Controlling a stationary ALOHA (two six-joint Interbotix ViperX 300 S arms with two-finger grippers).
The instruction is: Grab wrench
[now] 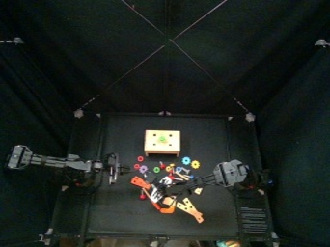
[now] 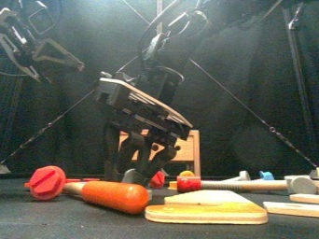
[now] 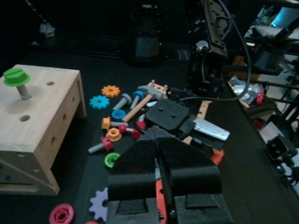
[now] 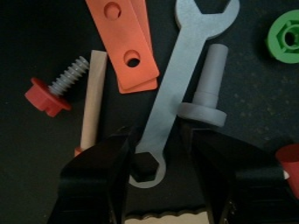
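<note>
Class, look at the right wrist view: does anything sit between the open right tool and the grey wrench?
Nothing visible does. The right tool is open, straddling the flat grey plastic wrench. A grey bolt lies just beside the wrench's shaft.

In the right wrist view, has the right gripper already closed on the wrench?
No: the right gripper stands open, its fingers either side of the grey wrench, which lies flat on the table.

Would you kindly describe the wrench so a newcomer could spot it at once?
Look in the toy pile in front of the wooden block, directly under the open right end effector. The wrench is the flat grey bar with open jaws, lying between an orange strip and a grey bolt.
</note>
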